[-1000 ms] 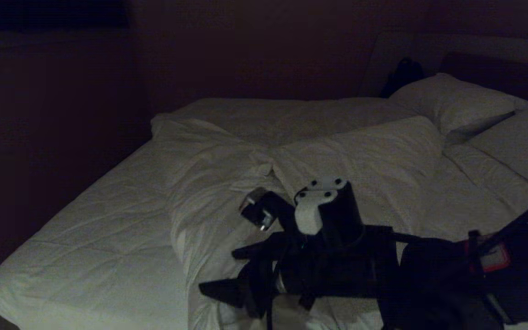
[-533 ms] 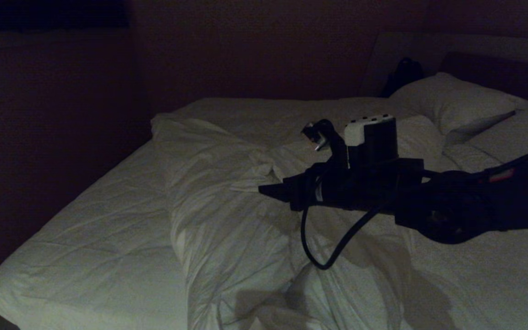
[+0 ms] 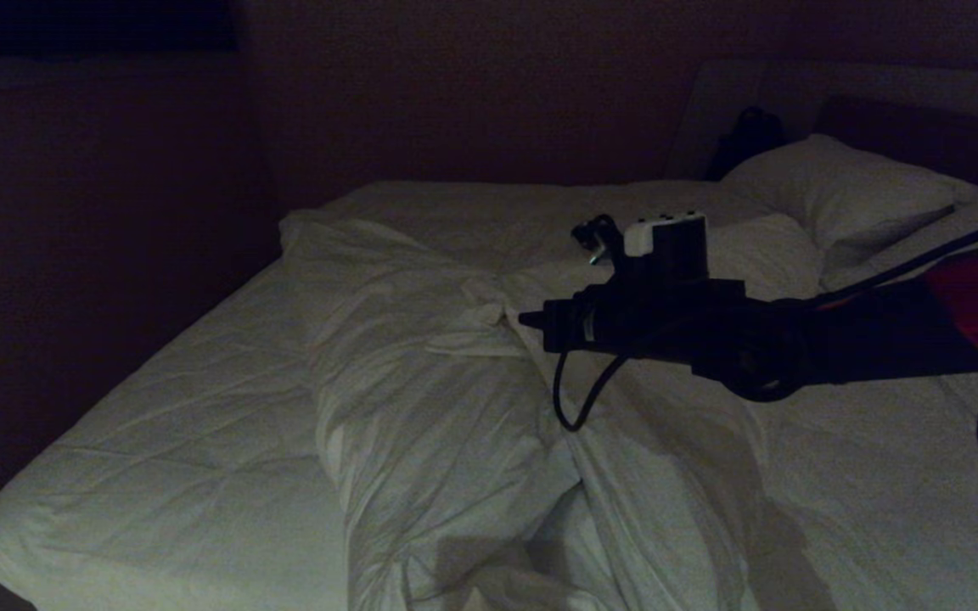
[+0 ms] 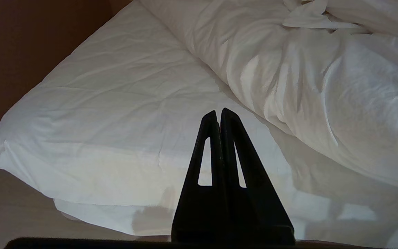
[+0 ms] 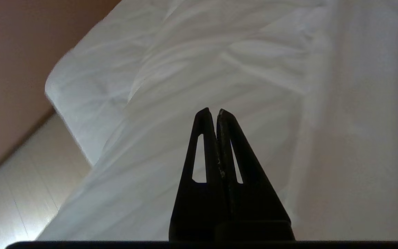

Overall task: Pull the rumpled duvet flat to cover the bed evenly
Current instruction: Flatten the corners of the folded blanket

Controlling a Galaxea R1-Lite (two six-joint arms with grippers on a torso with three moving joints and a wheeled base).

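The white duvet (image 3: 421,399) lies bunched in a thick creased ridge down the middle of the bed (image 3: 183,441), leaving the quilted mattress bare on the left. My right arm reaches in from the right, and my right gripper (image 3: 527,321) hangs above the ridge, pointing left. In the right wrist view the right gripper (image 5: 212,111) is shut and empty over the duvet (image 5: 219,69). My left gripper (image 4: 218,112) is shut and empty, parked off the near left corner of the mattress (image 4: 116,97), beside the duvet (image 4: 323,76).
White pillows (image 3: 837,191) lie at the far right against the dark headboard (image 3: 905,127), with a dark object (image 3: 748,136) beside them. A dark wall stands along the bed's left side. Pale floor (image 4: 12,207) shows below the near corner.
My right arm has risen from the near edge and swung farther over the middle of the bed. Its jaws, open a second ago, have shut on nothing.
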